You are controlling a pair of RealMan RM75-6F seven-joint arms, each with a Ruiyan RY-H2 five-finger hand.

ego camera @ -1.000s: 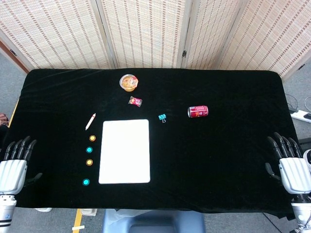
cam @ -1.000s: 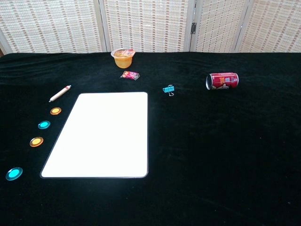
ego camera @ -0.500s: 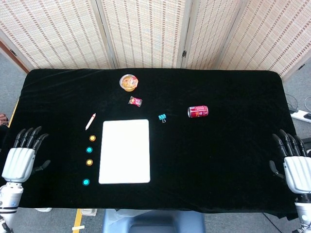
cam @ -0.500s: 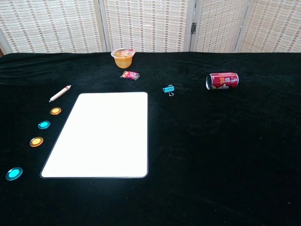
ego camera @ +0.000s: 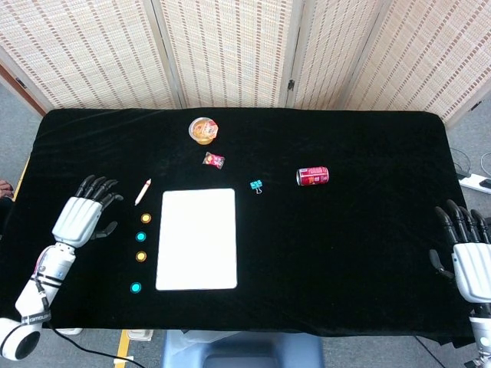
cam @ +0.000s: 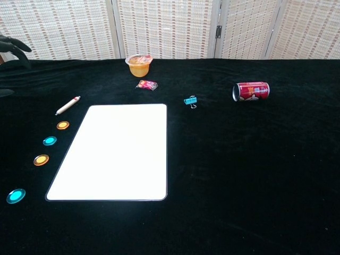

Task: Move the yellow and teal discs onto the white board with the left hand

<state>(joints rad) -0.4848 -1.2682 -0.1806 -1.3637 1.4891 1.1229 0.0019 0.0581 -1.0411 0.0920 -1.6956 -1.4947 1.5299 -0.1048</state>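
A white board (ego camera: 197,239) (cam: 115,151) lies flat on the black table. Left of it runs a column of small discs: a yellow disc (ego camera: 146,218) (cam: 62,125), a teal disc (ego camera: 140,237) (cam: 49,141), a second yellow disc (ego camera: 140,256) (cam: 41,159) and a second teal disc (ego camera: 136,287) (cam: 15,195). My left hand (ego camera: 84,211) (cam: 11,44) hovers open over the table left of the discs, fingers spread, holding nothing. My right hand (ego camera: 469,247) is open at the table's right edge, seen only in the head view.
A wrapped sausage stick lies above the disc column. Behind the board stand an orange cup (ego camera: 202,129), a candy wrapper (ego camera: 213,160), a teal binder clip (ego camera: 256,185) and a red can (ego camera: 312,176) on its side.
My left hand has moved up and to the right from the table's left edge toward the discs. My right hand has drifted slightly right and up.
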